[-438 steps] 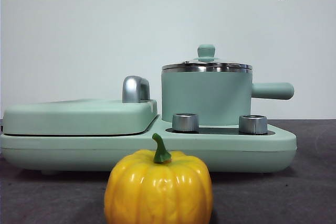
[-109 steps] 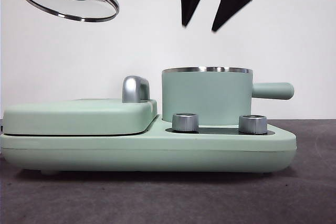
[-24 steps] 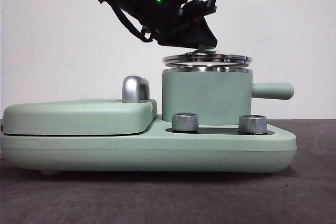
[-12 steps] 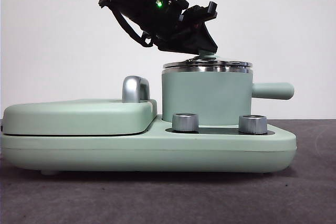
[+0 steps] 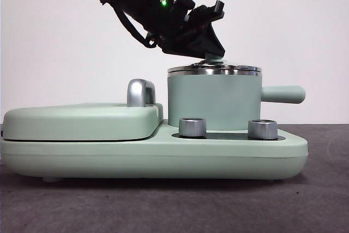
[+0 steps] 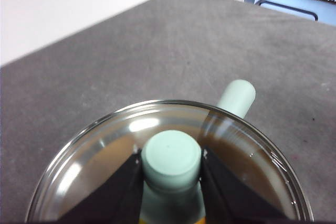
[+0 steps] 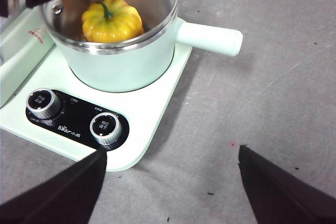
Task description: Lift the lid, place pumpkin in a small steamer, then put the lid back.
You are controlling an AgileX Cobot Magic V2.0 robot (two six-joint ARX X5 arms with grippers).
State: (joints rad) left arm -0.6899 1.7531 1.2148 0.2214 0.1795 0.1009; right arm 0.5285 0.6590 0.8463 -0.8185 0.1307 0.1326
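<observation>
Now that the lid (image 5: 214,69) has dropped from just above the rim onto the small steamer (image 5: 212,101), I see the left gripper (image 6: 172,174) still clamping its knob; the pumpkin (image 7: 112,20) sits inside, so only release remains. My right gripper (image 7: 170,182) waits open.

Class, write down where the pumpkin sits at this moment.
The pumpkin sits inside the small steamer under the lid, visible through the glass in the right wrist view.
</observation>
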